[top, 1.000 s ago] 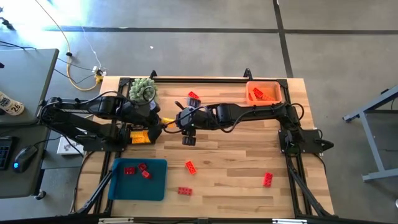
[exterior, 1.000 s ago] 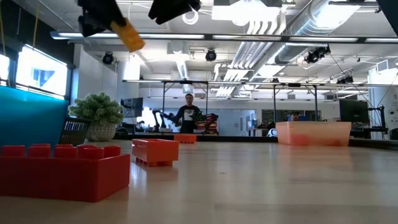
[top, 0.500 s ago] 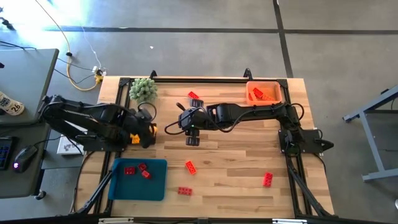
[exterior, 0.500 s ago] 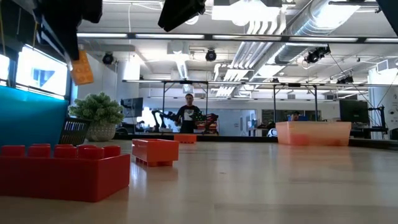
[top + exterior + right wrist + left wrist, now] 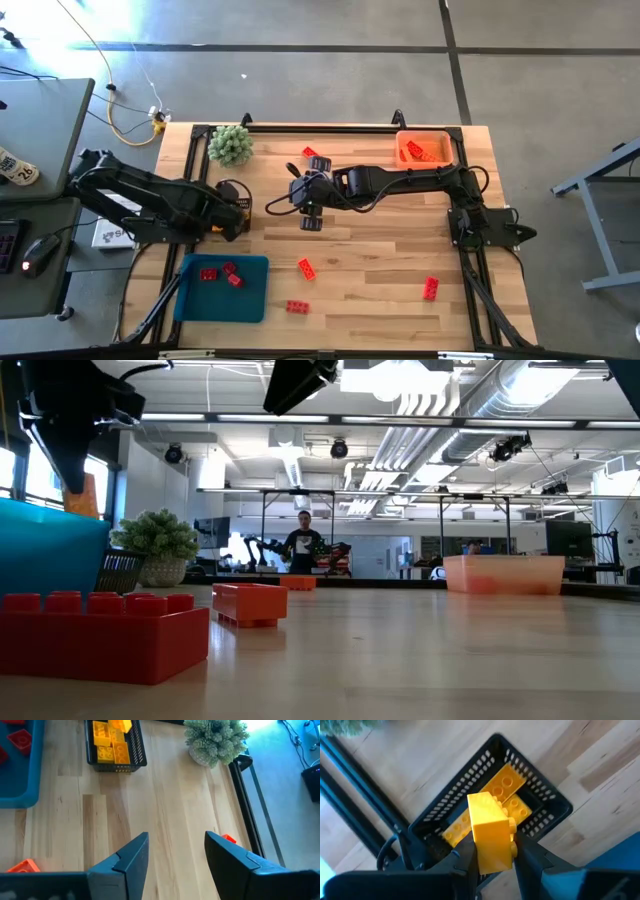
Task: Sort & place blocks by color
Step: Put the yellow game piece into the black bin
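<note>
The left arm reaches in low from the table's left edge, its left gripper (image 5: 492, 851) poised directly above the black basket (image 5: 546, 797) and clamped on a yellow block (image 5: 490, 836), which hangs over the other yellow blocks (image 5: 509, 783) lying in that basket. The right arm stretches from its mount at the right edge of the table toward the basket, and the right gripper (image 5: 176, 851) hovers over bare wood a little beyond the basket, fingers (image 5: 131, 855) apart and holding nothing.

The wooden table (image 5: 370, 260) stands on a grey concrete floor; the low view looks across it into a large workshop with ceiling ducts, where a person (image 5: 301, 546) stands far off.

Next to the basket, toward the near edge, sits a blue tray (image 5: 250, 295) with red blocks (image 5: 220, 273) in it. An orange bin (image 5: 404, 138) holding orange pieces sits at the opposite far corner. A green plant (image 5: 229, 145) stands just beyond the basket. Loose red blocks (image 5: 306, 268) lie scattered over the table past the tray, well away from the basket.
</note>
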Available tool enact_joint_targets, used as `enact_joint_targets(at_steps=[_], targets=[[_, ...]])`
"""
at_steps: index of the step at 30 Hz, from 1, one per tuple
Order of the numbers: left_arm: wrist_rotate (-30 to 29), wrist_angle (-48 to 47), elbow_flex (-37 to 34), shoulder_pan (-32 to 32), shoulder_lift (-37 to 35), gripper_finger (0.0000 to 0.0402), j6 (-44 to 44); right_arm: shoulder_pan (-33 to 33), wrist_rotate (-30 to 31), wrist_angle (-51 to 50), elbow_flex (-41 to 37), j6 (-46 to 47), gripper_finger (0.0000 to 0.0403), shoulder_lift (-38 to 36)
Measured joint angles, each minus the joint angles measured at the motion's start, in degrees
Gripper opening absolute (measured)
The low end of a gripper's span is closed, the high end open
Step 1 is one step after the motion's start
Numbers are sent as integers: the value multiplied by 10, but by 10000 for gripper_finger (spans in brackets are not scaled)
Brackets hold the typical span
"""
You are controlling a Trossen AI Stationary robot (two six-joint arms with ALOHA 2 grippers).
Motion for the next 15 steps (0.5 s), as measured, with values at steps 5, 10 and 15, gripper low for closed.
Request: enact_joint_targets(at_steps=[5,10,15], targets=[[12,-12,0,-18,58,74,-4,-5,0,-9,0,18,179,0],[1,-38,0,-20,122,75,5,-14,0,-25,0,20,179,0],[-8,-54,0,-20,167,87,30,-21,5,-73,0,33,179,-2]])
